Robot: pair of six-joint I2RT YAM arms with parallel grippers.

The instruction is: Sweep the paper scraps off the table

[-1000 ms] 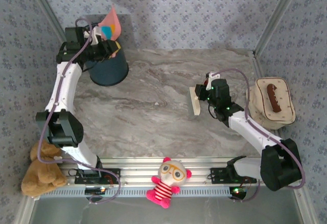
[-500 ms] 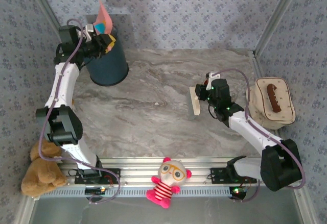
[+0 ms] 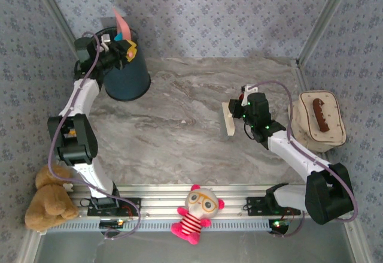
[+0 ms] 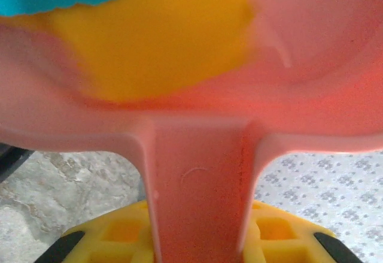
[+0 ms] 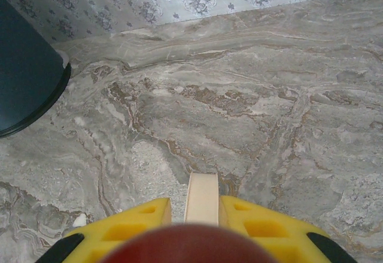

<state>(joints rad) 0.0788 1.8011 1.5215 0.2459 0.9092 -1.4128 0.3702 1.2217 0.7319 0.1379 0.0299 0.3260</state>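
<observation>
Tipping is the step being done, as far as can be judged: the pink dustpan [image 3: 121,22] is held up high over the dark blue bin [image 3: 127,78] at the far left corner of the table [image 3: 179,149]. The dustpan's handle is squeezed tight between the yellow fingers [image 4: 119,239] of the left gripper [image 4: 197,242]. The paper scraps [image 4: 161,41] are seen lying inside the dustpan, one big orange-yellow patch and some cyan-blue above it, so they are not yet in the bin. From above, a bit of cyan is seen at the low end of the pan, right over the bin's mouth. A cream brush [image 3: 229,121] is held by the right gripper [image 5: 202,215], clamped shut on its handle, and it is parked out on the right half of the table, well apart from the bin. No coloured bits are seen on the marble top. One tiny pale speck [image 5: 78,220] is seen near the brush, and what it is cannot be told. So the sweeping part looks done, and the task is judged to be nearly over. What is left is for the scraps to be slid down into the bin, and maybe for that speck to be checked.
</observation>
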